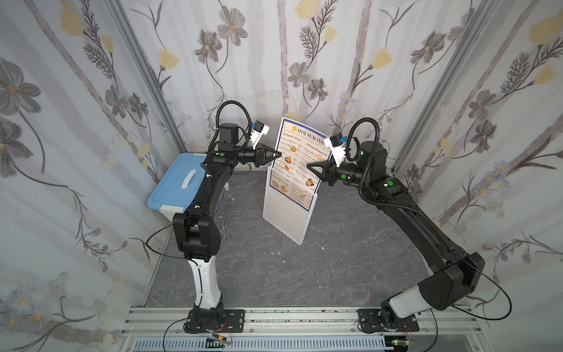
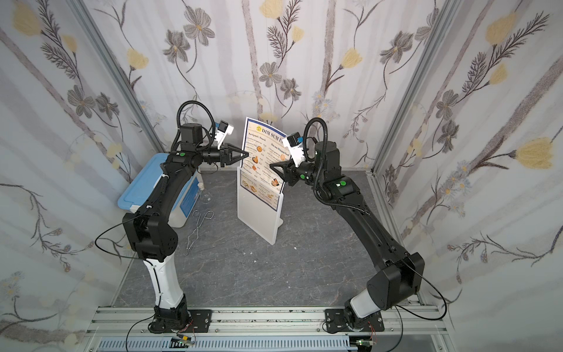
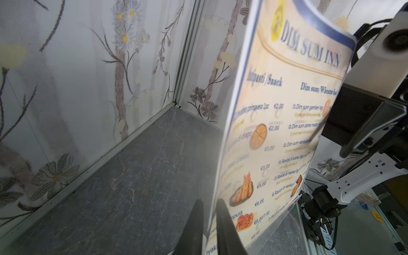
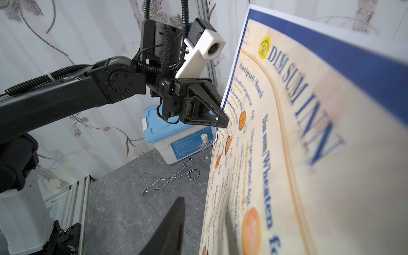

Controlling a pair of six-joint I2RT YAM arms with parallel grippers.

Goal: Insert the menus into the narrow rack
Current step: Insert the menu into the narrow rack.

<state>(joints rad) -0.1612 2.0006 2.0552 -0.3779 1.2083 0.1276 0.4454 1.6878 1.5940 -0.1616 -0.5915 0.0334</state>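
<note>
The menu [image 1: 300,152] [image 2: 262,149], a white sheet headed "DIM SUM INN" with a blue border, stands upright with its lower part inside the narrow rack [image 1: 286,213] [image 2: 259,213], a translucent white holder standing on the grey floor. My left gripper [image 1: 278,154] [image 3: 208,202] is shut on the menu's left edge, just above the rack's top. My right gripper [image 1: 308,166] [image 4: 203,205] is open at the menu's right side. One of its fingers [image 4: 176,220] is clear in front of the sheet [image 4: 309,154]; the other shows only as a shadow behind it.
A blue-lidded storage box [image 1: 173,186] [image 4: 163,130] stands at the back left by the wall. Wire tongs [image 1: 227,218] [image 4: 172,178] lie on the floor beside it, with a small bottle [image 4: 205,141] near the box. Patterned walls close in three sides.
</note>
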